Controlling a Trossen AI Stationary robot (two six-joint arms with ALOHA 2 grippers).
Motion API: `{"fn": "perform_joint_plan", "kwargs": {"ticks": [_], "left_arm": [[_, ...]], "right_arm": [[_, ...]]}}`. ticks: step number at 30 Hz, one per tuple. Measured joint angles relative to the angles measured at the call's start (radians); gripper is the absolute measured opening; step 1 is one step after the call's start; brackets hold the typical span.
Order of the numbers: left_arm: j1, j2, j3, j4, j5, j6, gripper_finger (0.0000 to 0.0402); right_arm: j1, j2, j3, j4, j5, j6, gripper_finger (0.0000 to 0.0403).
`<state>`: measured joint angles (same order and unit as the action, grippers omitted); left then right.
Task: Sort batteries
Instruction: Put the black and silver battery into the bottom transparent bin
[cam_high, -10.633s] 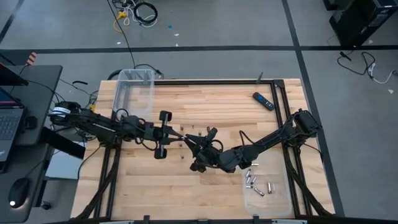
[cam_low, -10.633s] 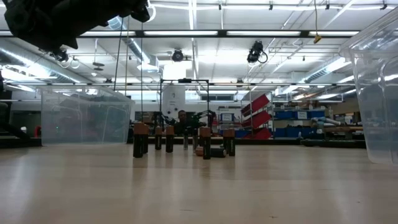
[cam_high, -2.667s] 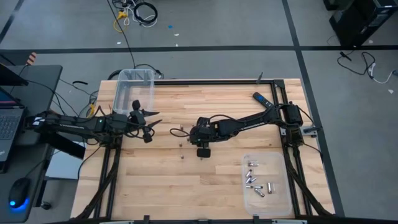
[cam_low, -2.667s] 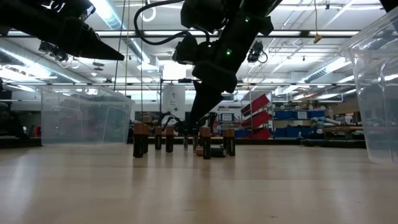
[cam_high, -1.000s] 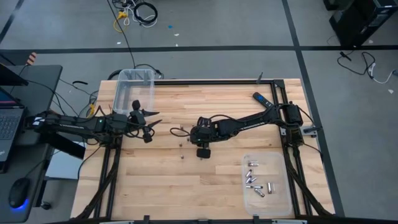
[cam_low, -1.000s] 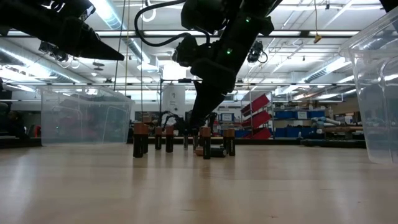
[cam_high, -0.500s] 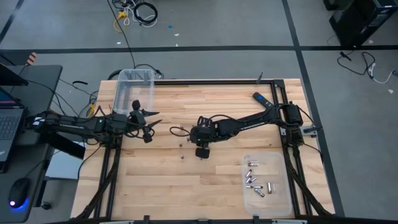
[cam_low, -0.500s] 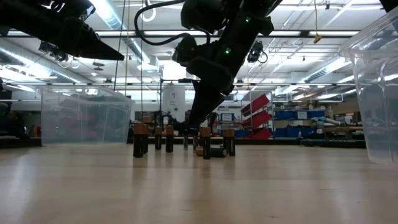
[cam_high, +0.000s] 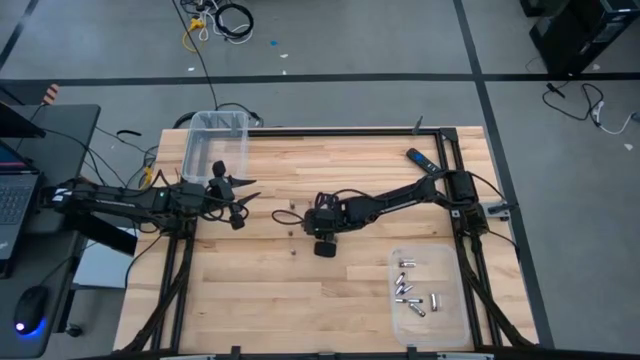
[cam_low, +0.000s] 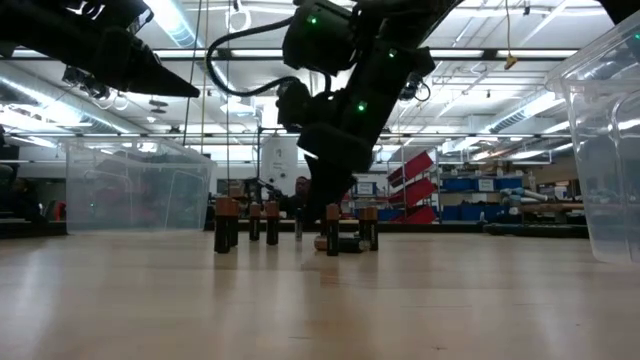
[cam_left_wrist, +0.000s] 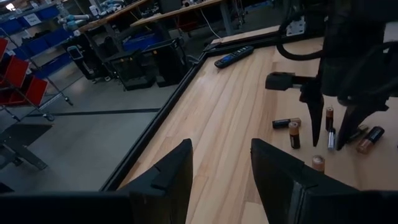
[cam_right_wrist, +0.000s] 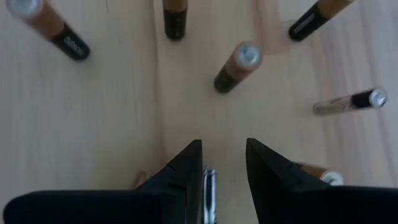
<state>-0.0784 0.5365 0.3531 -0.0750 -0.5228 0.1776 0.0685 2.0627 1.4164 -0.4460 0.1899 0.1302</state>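
Note:
Several small batteries (cam_left_wrist: 293, 134) stand or lie in a cluster at mid-table, brown-and-black ones (cam_right_wrist: 236, 67) and slimmer silvery ones (cam_right_wrist: 346, 102). My right gripper (cam_right_wrist: 222, 144) points steeply down into the cluster, open, with a slim silvery battery (cam_right_wrist: 209, 186) between its fingers, close to one of them. The left wrist view shows those fingers (cam_left_wrist: 316, 121) low over the wood. My left gripper (cam_left_wrist: 221, 168) hovers open to the table's left (cam_high: 243, 190), holding nothing. More silvery batteries (cam_high: 407, 290) lie in a clear tray (cam_high: 452, 305) at the near right. My right gripper has its fingers on either side of the slim silvery battery (cam_right_wrist: 209, 180), coming from above and slanting down. Whether either finger touches it I cannot tell.
A clear bin (cam_high: 215, 140) stands at the far left corner. A black-and-blue remote (cam_high: 423, 162) lies at the far right. One battery (cam_high: 292, 251) sits apart, nearer the table's near edge. Black frame rails (cam_high: 445, 180) run along the table's sides.
My right gripper has come down onto the battery cluster, changing its tilt and widening its finger gap a little. The batteries stand as before.

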Motion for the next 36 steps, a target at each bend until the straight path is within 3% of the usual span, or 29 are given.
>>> {"fn": "perform_joint_plan", "kwargs": {"ticks": [14,36], "left_arm": [[0.000,0.000,0.000,-0.009,0.000,0.001,0.0161],[0.000,0.001,0.000,-0.007,0.000,0.004,0.0161]], "right_arm": [[0.003,-0.027,0.007,-0.158,-0.040,-0.029,0.0105],[0.010,-0.018,-0.032,-0.065,-0.056,-0.036,0.0099]]}}
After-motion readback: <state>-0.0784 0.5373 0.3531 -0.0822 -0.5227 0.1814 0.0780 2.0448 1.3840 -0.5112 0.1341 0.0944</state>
